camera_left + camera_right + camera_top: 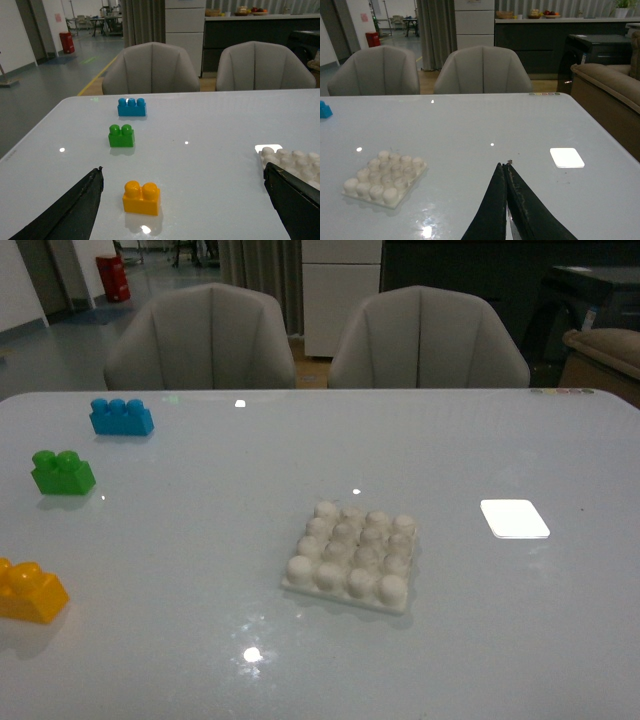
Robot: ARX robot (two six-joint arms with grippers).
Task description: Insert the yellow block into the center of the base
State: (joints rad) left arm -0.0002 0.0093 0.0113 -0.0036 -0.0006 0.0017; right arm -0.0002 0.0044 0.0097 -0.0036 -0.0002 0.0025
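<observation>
In the front view neither arm shows. The yellow block (30, 592) lies at the table's (200, 540) near left edge, partly cut off by the frame and well apart from the base (352, 558), which sits empty near the middle, turned slightly askew. A green brick (62, 473) and a blue brick (121, 416) line up beyond the block, and a flat white rectangle (514, 518) lies right of the base. By this, the step in hand is the pick-up, and nothing is inserted yet. In the left wrist view the left gripper (184, 175) is spread wide with nothing in it. The block lies between its fingers but nearer one of them, studs up and turned a little. A good grasp would centre the gripper over the block first and turn the wrist so the pads meet its flat sides squarely. It should close low on the body, below the studs, so the underside comes away level. The green brick is far enough off not to interfere. In the right wrist view the right gripper (504, 166) is pressed closed on nothing, hanging above bare table between the base and the rectangle. It looks best kept clear of the base. For the insertion, the block's long axis should match the skewed stud rows over the four middle studs before pressing straight down, or the light base may slide.
</observation>
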